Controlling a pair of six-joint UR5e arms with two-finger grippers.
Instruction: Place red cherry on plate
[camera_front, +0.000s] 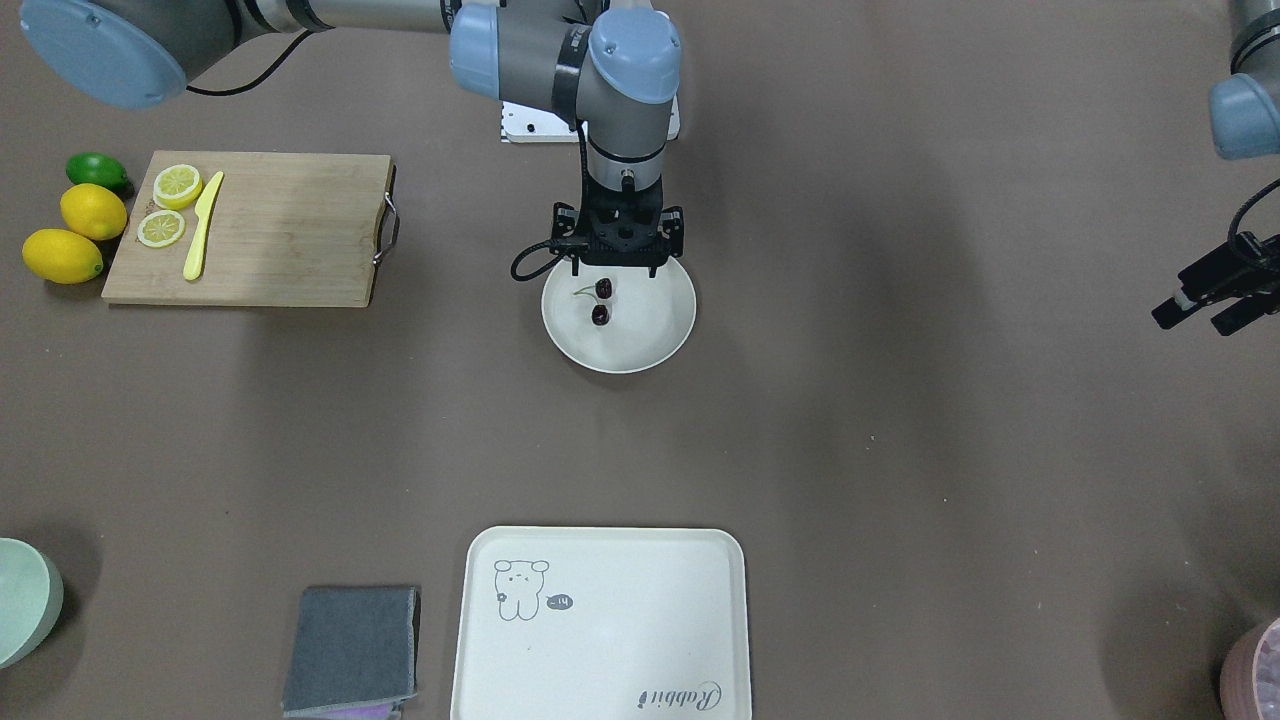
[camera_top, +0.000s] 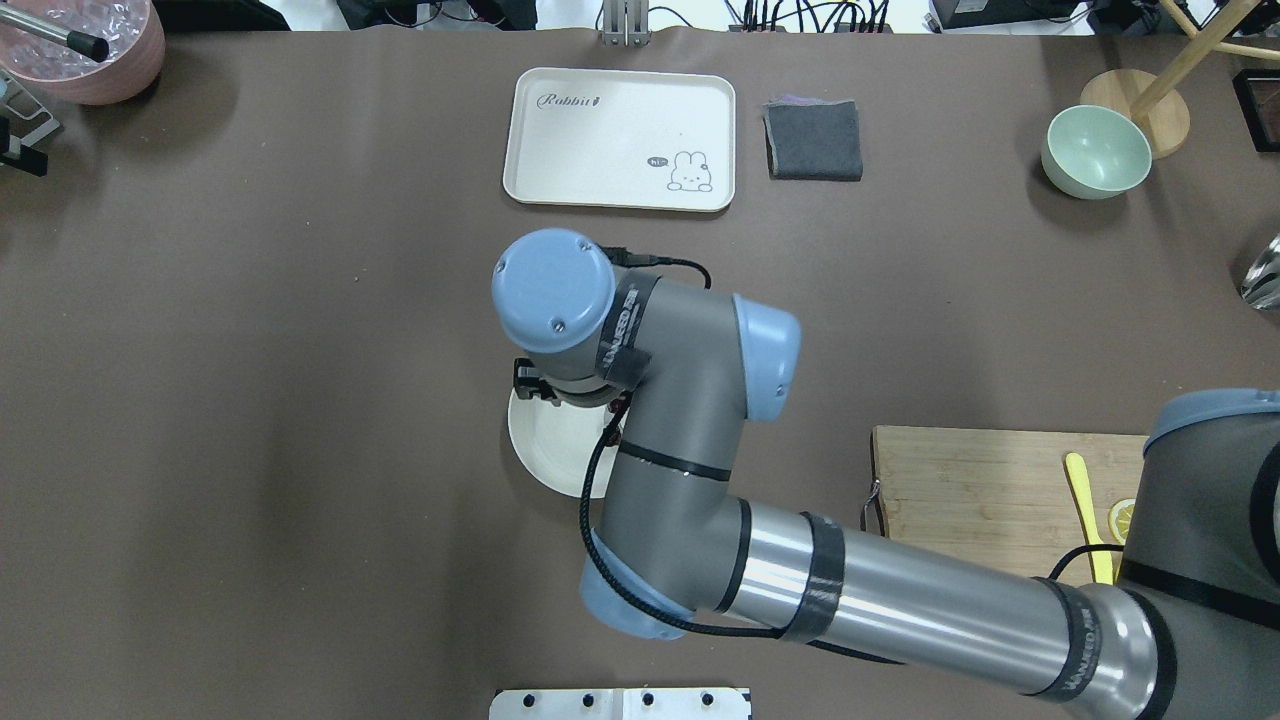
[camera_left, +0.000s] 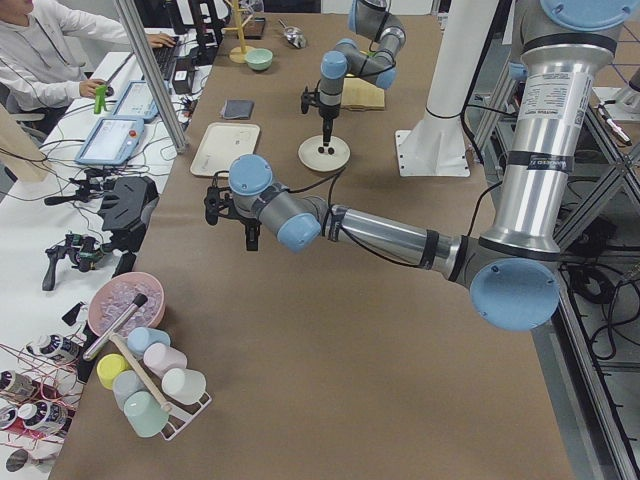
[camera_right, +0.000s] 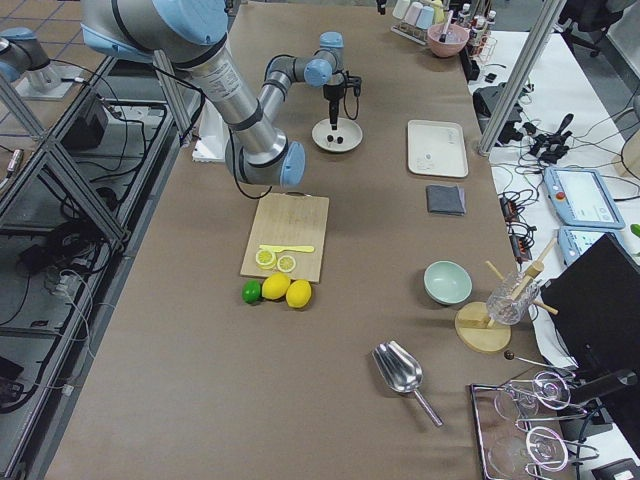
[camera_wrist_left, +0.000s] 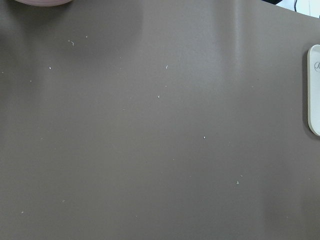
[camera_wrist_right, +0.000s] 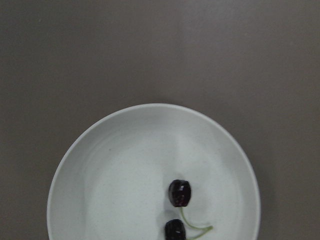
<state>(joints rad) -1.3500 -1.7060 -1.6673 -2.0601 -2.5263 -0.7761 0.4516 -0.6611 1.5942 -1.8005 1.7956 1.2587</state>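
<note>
**Q:** Where does the red cherry (camera_front: 599, 315) lie?

**A:** Inside the plate (camera_front: 655, 335), apart from the rim and directly below the right end effector (camera_front: 619, 266). Its fingers are visible, and they are parted wide.

**Q:** What should it do next?

**A:** Probably rise vertically, clear of the stems. At far right, the left end effector (camera_front: 1196, 312) hangs apart, its fingers also parted.

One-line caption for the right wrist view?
Stemmed red cherry pair lying on the plate, brown table beyond.
</note>
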